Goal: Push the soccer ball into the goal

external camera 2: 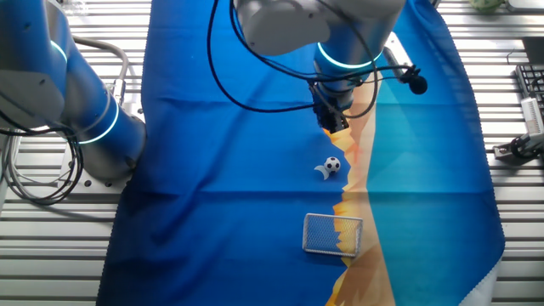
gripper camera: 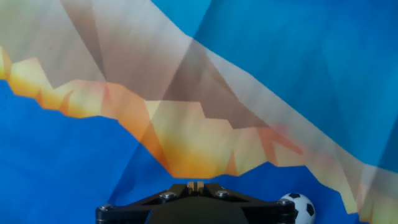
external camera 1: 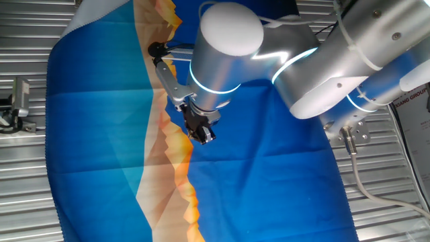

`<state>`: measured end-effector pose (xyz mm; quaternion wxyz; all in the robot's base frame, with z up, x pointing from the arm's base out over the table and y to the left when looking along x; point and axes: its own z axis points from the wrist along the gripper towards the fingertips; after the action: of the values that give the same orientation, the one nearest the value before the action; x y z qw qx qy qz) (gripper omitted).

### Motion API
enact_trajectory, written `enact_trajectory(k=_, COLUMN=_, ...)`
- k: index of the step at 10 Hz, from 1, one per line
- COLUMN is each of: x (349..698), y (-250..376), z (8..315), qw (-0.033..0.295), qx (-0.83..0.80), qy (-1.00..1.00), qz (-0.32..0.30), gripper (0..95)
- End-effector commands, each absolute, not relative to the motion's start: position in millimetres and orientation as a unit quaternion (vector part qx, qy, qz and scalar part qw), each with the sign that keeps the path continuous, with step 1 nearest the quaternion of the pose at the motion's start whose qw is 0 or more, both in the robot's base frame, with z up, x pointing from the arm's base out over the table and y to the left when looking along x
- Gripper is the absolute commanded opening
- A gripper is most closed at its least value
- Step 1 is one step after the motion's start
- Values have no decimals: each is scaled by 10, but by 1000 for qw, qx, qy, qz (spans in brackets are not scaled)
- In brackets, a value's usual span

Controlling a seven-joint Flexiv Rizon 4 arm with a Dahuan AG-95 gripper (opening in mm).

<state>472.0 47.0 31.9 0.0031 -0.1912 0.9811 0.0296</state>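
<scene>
Tiny white soccer ball w/ black patches (external camera 2: 332, 166): lying mid-bench on blue printed cloth (external camera 2: 229, 153), apart from pale mesh-net goal frame (external camera 2: 333, 234) nearer front edge. Black two-finger gripper (external camera 2: 332, 121), fingers together, hovering just behind ball. Step: approach. Next, probably: lowering, pushing goalward.

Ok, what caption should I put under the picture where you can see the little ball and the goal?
Robot gripper hovers behind the soccer ball, with the goal waiting on the blue cloth.
</scene>
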Motion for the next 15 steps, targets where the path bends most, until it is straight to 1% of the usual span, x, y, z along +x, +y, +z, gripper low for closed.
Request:
enact_trajectory(k=1, x=4697, y=457, z=348, qw=2, qx=-202, qy=979, qz=31, gripper=0)
enact_trajectory(k=6, x=4664, y=419, z=396, qw=-5, qx=-225, qy=974, qz=28, gripper=0)
enact_trajectory(k=10, x=4427, y=211, z=515, qw=-22, qx=-261, qy=964, qz=34, gripper=0)
enact_trajectory(k=12, x=4397, y=202, z=500, qw=-30, qx=-267, qy=963, qz=33, gripper=0)
enact_trajectory(k=15, x=4394, y=201, z=496, qw=-32, qx=-278, qy=960, qz=28, gripper=0)
